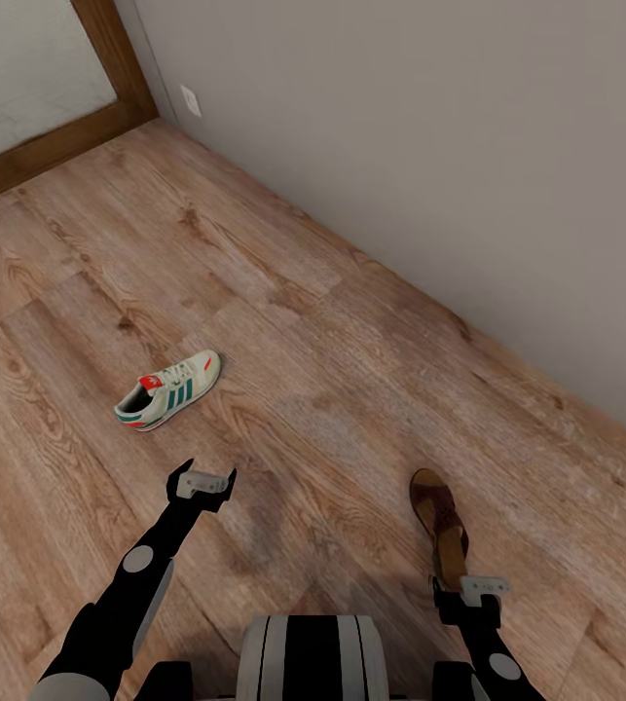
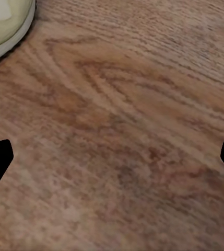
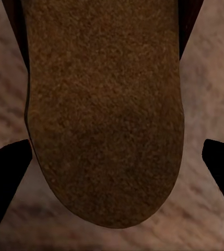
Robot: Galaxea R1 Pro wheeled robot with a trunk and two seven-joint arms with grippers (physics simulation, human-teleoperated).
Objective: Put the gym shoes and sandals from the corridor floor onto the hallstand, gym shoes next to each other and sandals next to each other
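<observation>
One white gym shoe (image 1: 168, 389) with green stripes lies on its sole on the corridor floor (image 1: 283, 321). My left gripper (image 1: 207, 473) hangs open just short of it, nothing between its fingers. In the left wrist view the gym shoe's pale edge (image 2: 4, 26) shows in a corner, and the open left gripper (image 2: 112, 162) faces bare floor. One brown sandal (image 1: 439, 526) lies near the right arm. My right gripper (image 1: 463, 586) hovers open over its heel end. The right wrist view has the sandal's tan footbed (image 3: 104, 110) between the spread fingers of the right gripper (image 3: 112, 172). The hallstand is out of view.
A grey wall (image 1: 429, 146) runs diagonally along the right side of the floor. A wood-framed panel (image 1: 40, 88) stands at the far left corner, with a small white socket (image 1: 191, 100) on the wall beside it. My robot's trunk (image 1: 311, 657) sits at the bottom.
</observation>
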